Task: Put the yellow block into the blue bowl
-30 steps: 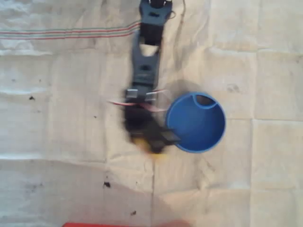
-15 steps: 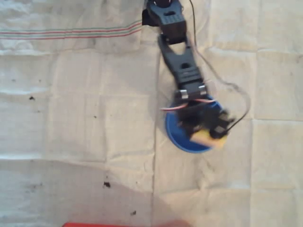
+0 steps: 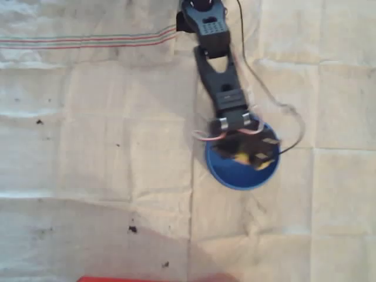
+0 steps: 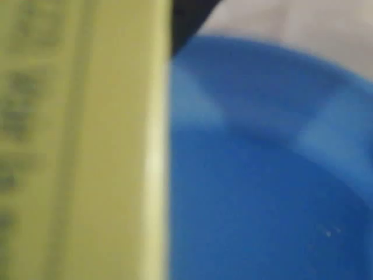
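Creased pale cloth covers my bench, and from overhead my claw hangs over the blue bowl. It pinches the yellow block above the bowl's inside. Through my wrist view the block sits blurred and close, with blue bowl beside it.

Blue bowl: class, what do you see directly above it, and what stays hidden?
Above the blue bowl hangs the gripper with the yellow block. The arm covers much of the bowl's inside and most of the block from overhead.
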Controlling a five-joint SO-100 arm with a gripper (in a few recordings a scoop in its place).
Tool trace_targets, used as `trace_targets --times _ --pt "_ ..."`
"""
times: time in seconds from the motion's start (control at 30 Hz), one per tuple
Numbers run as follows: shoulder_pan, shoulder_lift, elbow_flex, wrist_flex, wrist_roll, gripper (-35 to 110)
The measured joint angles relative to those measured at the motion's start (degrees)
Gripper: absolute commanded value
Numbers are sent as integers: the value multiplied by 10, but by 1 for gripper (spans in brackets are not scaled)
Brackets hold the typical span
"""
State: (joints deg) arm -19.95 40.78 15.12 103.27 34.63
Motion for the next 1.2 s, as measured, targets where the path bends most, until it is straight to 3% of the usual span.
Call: trace_targets --times 1.03,1.2 --pt "3 -73 -1 -26 0 0" --pt "3 -73 -1 -28 0 6"
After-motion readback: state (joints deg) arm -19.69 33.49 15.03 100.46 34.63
